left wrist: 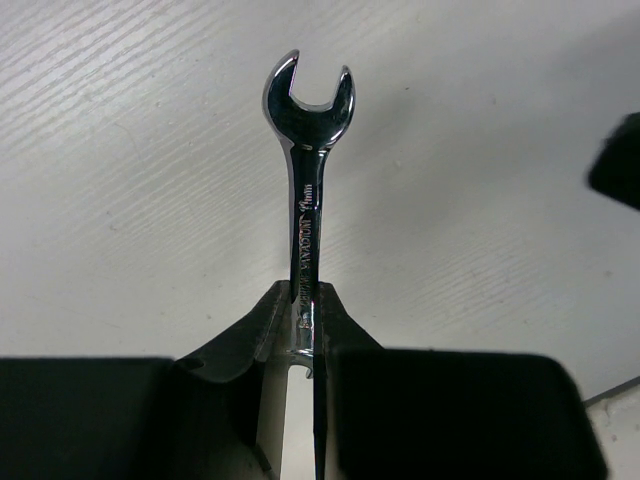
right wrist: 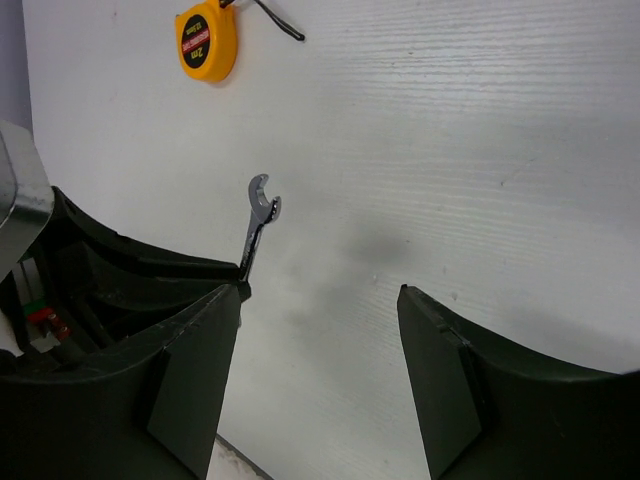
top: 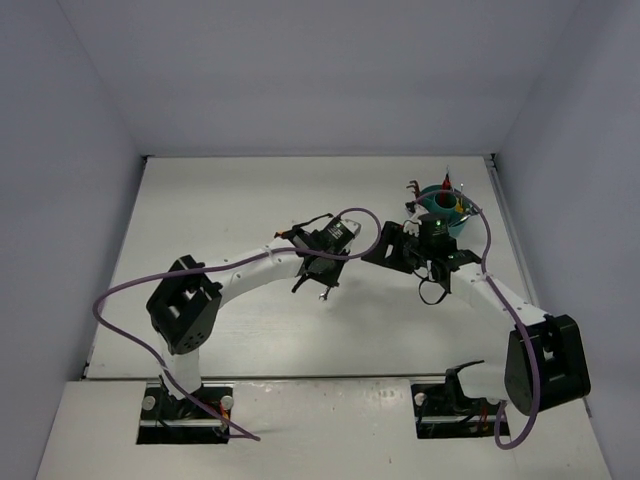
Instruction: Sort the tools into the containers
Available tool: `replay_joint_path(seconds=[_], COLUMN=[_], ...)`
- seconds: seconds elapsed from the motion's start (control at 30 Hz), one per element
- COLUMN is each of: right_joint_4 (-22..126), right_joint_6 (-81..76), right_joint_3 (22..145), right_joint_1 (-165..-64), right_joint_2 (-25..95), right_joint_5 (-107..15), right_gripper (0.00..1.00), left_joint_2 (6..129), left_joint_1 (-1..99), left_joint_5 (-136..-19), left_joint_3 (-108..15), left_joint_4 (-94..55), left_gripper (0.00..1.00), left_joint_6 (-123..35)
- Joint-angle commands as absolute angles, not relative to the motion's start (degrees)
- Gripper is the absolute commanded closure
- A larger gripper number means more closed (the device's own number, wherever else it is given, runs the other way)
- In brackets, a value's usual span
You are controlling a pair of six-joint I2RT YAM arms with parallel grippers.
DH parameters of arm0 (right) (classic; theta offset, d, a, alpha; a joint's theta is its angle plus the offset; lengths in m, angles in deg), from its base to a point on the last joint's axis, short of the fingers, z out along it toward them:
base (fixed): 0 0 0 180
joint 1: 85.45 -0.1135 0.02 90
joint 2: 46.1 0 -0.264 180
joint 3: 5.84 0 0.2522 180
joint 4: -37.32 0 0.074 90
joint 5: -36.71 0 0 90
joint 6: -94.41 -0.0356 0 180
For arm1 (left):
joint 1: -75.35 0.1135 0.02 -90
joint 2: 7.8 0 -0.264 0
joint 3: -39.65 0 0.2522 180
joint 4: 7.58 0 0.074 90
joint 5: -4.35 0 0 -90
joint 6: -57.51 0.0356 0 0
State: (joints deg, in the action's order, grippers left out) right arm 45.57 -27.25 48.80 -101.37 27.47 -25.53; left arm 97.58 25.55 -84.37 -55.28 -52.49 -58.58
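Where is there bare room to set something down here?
Bare: on the white table, the far-left stretch beyond the left arm, and the near middle between it and the right arm. Crowded: the far-right corner around the round teal plastic cup.

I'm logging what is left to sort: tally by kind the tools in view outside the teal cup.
silver wrench: 1, clamped in the left gripper
yellow-orange tape measure: 1, lying on the table
Total: 2
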Motion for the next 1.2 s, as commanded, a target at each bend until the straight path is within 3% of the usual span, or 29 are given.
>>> replay_joint_path(seconds=[0.0,0.37,0.77,0.9,0.97,1.03,1.17], right_joint_4=[38.79,34.62,33.95,34.03,34.03,34.11,34.88], right_joint_6=[-26.73,-26.05,-24.78,-23.99,-23.65,-23.29,-22.58], right_joint_3=[52.14,55.07,56.35,56.17,56.17,56.25,57.79], right_joint_1=[-102.81,-105.84,-106.19,-106.19,-106.09,-105.94,-103.66], right_joint_2=[29.42,33.2,34.76,34.25,33.53,32.69,30.98], right_joint_5=[-22.67,-22.17,-22.09,-22.53,-23.61,-24.51,-25.69], right_gripper=[0.39,0.42,0.79,1.0,1.0,1.0,1.0], left_joint_2=[91.59,89.19,87.29,87.38,87.43,87.39,86.38], left_joint_1=[25.69,25.69,25.78,25.69,25.78,25.86,26.63], left_joint_5=[-80.5,-75.45,-74.77,-74.58,-75.12,-75.95,-76.54], left_joint_3=[-55.76,-54.77,-54.09,-54.78,-55.18,-55.57,-54.7], left_joint_4=[-46.05,-41.75,-40.69,-40.85,-41.39,-42.06,-42.11], left_gripper=[1.0,1.0,1.0,1.0,1.0,0.96,0.69], left_joint_6=[-58.33,-59.82,-60.18,-60.35,-60.59,-60.87,-61.35])
